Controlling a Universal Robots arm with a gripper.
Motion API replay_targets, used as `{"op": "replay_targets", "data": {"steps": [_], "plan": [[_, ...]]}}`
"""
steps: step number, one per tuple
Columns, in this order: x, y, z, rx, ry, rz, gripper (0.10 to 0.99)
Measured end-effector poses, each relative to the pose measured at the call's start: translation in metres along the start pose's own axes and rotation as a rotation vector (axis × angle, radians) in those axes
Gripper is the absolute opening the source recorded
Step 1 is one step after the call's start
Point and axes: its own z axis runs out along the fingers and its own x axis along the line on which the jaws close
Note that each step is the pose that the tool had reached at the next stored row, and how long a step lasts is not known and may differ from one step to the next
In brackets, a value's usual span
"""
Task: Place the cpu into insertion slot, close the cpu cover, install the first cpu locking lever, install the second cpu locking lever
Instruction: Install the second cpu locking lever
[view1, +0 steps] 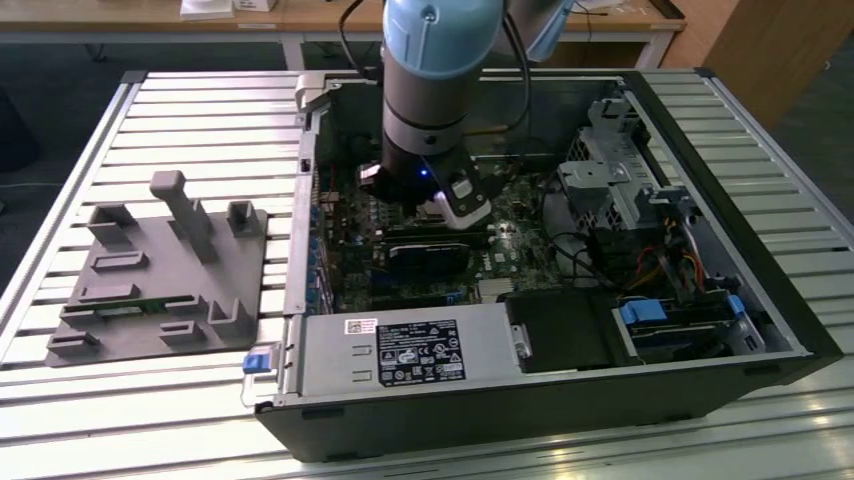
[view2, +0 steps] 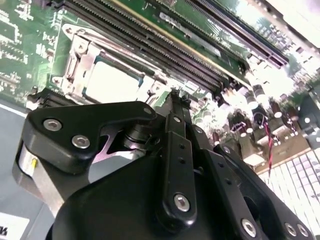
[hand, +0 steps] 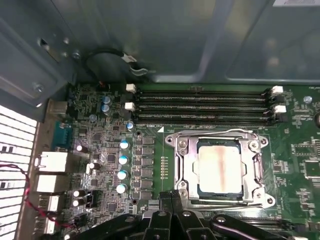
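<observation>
cpu (hand: 218, 169): seated flat in the insertion slot (hand: 220, 197), dull silver top with a pale streak down the middle; also seen in the second wrist view (view2: 111, 82).
cpu cover (hand: 186, 165): silvery frame lying down around the chip, its central cut-out exposing the metal top; in the second wrist view (view2: 75, 65) flat against the socket.
Locking levers: thin wire (hand: 220, 133) running along one edge of the frame, a second wire (hand: 235, 203) along the opposite edge nearest the fingertips; latched or loose, cannot tell.
gripper (hand: 171, 196): black fingers pressed together, tips meeting, nothing pinched between them; tips just beside the socket's edge, contact with the frame not clear. In the second wrist view (view2: 175, 95) the closed tips sit next to the socket's corner. In the exterior view (view1: 461, 215) lowered into the open computer case (view1: 694, 300) above the motherboard (hand: 100, 150).
Memory slots (hand: 200, 105): long narrow black rows, parallel, just beyond the socket on the side away from the fingertips.
Capacitors (hand: 122, 167): row of small blue-topped cylinders beside the socket.
Red-and-black wire (hand: 20, 185): looping near the rear ports at the board's edge.
Power supply (view1: 400, 355): grey box with a label at the case's near end in the exterior view.
Grey fixture (view1: 160, 275): moulded holder on the slatted table (view1: 200, 110), towards the exterior view's left, well apart from the case.
</observation>
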Motion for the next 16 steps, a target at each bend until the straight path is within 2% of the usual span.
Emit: {"op": "replay_targets", "data": {"steps": [11,16], "plan": [[0.0006,0.0073,-0.0198,0.002,0.0,0.0,0.106],[0.0008,0.0104,-0.0263,0.003,-0.0001,0.0,0.106]]}}
